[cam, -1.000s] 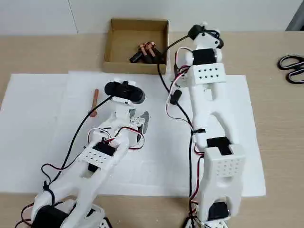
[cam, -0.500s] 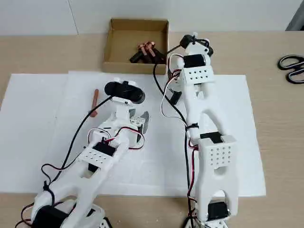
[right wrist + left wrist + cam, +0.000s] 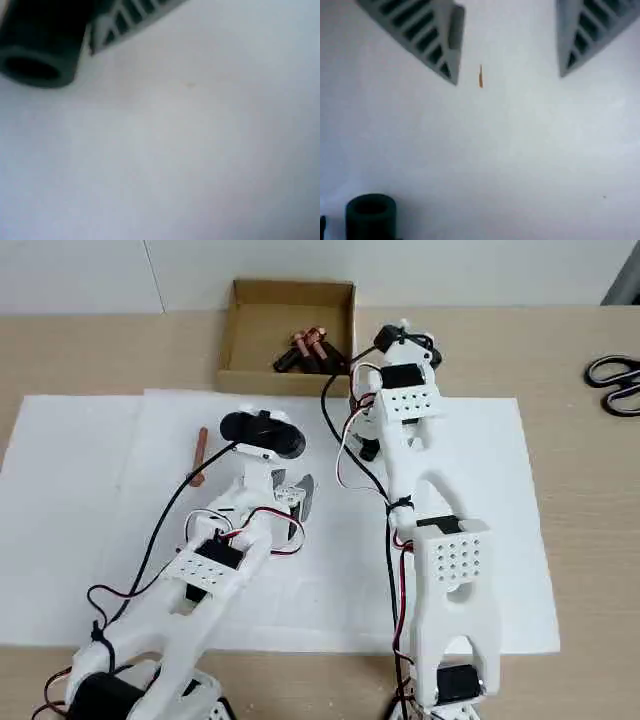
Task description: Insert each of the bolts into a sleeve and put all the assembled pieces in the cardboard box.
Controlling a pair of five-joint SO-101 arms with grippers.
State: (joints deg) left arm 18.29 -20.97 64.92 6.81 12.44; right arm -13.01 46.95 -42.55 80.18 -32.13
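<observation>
Likely step: grasping the black sleeve (image 3: 42, 47) for the loose bolt (image 3: 199, 455); judged best to centre over it, descend squarely, close gently.
Right gripper (image 3: 102, 32): just beside the sleeve, upper left of its wrist view; spread or closed could not be told.
Left gripper (image 3: 507, 75): jaws spread, empty, over white paper (image 3: 80, 490).
Bolt: left of centre in high view, close beside the left arm.
Cardboard box (image 3: 240, 340): top centre, held assembled pieces (image 3: 310, 348).
</observation>
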